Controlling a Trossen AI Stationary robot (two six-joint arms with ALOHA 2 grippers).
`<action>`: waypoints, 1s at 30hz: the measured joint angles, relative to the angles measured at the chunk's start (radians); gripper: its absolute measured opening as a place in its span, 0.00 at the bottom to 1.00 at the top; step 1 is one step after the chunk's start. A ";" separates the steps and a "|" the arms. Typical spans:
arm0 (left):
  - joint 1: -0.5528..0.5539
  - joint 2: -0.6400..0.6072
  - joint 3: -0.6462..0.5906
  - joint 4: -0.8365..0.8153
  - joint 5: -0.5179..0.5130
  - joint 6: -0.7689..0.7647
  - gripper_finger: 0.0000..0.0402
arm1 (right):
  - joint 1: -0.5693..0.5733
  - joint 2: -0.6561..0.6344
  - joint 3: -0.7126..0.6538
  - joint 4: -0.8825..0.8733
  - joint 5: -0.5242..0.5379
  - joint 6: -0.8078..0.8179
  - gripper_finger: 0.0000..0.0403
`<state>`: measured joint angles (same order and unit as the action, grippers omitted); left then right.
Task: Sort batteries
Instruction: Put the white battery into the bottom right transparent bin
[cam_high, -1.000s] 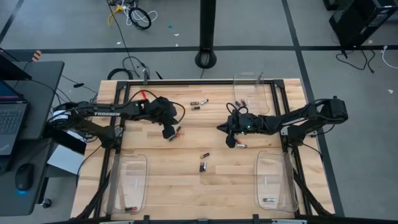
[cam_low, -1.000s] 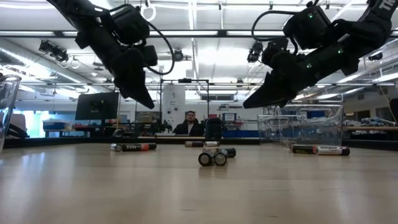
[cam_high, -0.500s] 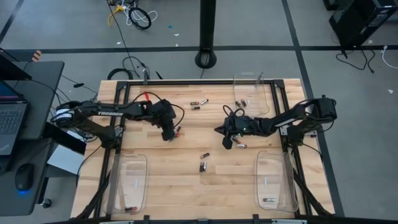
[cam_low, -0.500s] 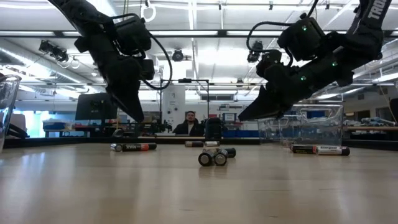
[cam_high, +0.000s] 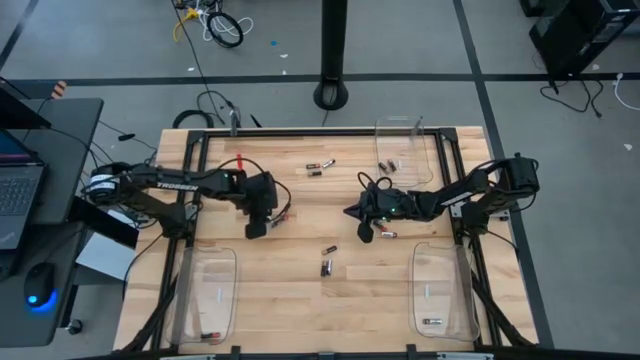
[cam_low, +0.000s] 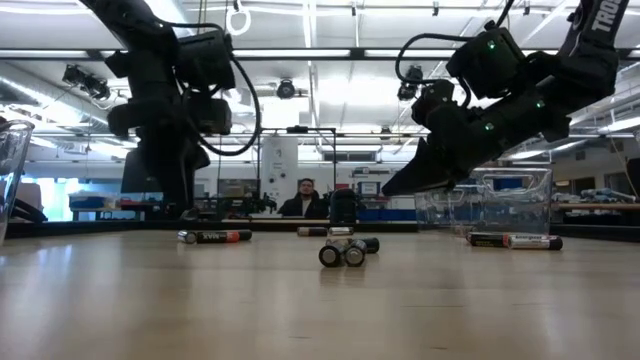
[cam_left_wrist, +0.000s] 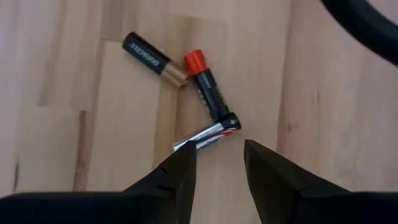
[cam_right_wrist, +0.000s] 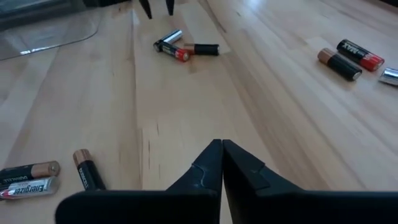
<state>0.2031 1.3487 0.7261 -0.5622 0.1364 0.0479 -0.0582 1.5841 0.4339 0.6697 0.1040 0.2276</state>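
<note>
Several batteries lie loose on the wooden table (cam_high: 300, 300). Three form a cluster (cam_left_wrist: 208, 93): a black and copper one, a black one with a red end, and a silvery one (cam_left_wrist: 208, 135). My left gripper (cam_left_wrist: 217, 152) hangs open just above this cluster (cam_high: 283, 212), fingers pointing down, and the silvery battery's end lies just off one fingertip. My right gripper (cam_right_wrist: 222, 146) is shut and slants down over the table's middle (cam_high: 365, 232), with nothing in it. Two batteries (cam_high: 386, 234) lie beside it.
More batteries lie at the table's middle (cam_high: 326, 258) and near the far edge (cam_high: 320, 166). Clear trays stand at the far right (cam_high: 410, 150), near left (cam_high: 205, 290) and near right (cam_high: 440, 290), each with a battery or two. A person sits beyond the table (cam_low: 304, 200).
My left gripper has opened, moved toward the table's near-left and lower, and turned so that its fingers point more steeply down. My right gripper has moved a little toward the table's left and lower, and has stayed shut. The batteries have not moved.
</note>
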 joint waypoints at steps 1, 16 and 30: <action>-0.004 0.000 0.000 0.000 0.000 0.006 0.36 | 0.000 0.000 0.000 0.002 0.000 0.000 0.06; -0.035 0.000 0.000 -0.052 -0.040 0.224 0.36 | 0.000 0.000 0.000 0.025 0.000 -0.002 0.05; -0.035 0.000 -0.001 -0.022 -0.110 0.415 0.36 | 0.000 0.000 0.000 0.025 0.000 -0.002 0.05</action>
<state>0.1680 1.3483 0.7254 -0.5838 0.0263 0.4629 -0.0582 1.5837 0.4339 0.6949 0.1036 0.2253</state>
